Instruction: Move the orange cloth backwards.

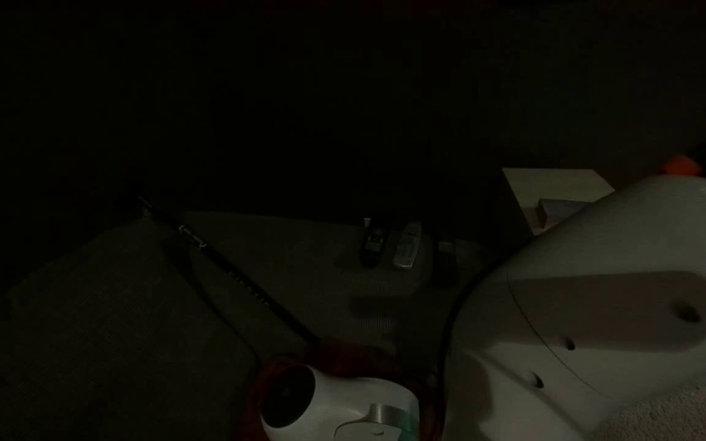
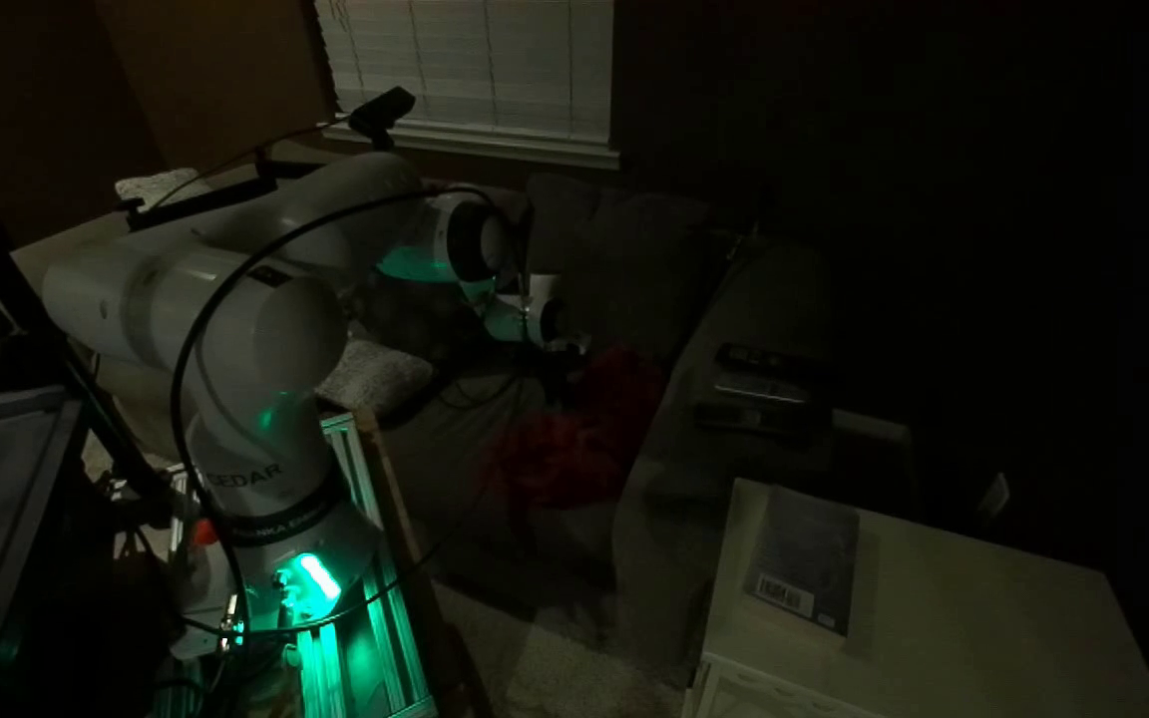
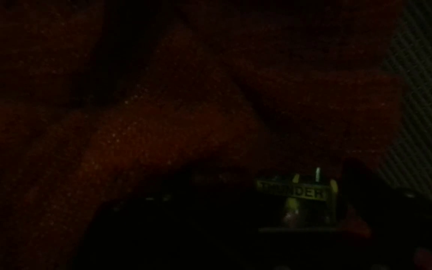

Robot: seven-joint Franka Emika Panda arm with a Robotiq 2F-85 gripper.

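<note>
The orange cloth looks dark red in this poor light. It lies crumpled on the sofa in both exterior views (image 1: pixel 353 354) (image 2: pixel 560 454) and fills much of the wrist view (image 3: pixel 156 131). In an exterior view my gripper (image 2: pixel 563 377) is low at the cloth's far part. In the wrist view the dark gripper (image 3: pixel 294 170) stands over or against the cloth. A yellow-edged piece marked "THUNDER" (image 3: pixel 294 190) shows between the dark finger shapes; I cannot tell what it is. Whether the fingers hold cloth is too dark to tell. The wrist hides part of the cloth.
Three remote controls (image 1: pixel 407 246) (image 2: pixel 762 387) lie on the sofa arm (image 1: pixel 304 257). A long black stick (image 1: pixel 249 285) leans near the cloth. A white table (image 2: pixel 993 618) with a book (image 2: pixel 806 558) stands nearby. A light cushion (image 2: pixel 375 377) lies beside the arm.
</note>
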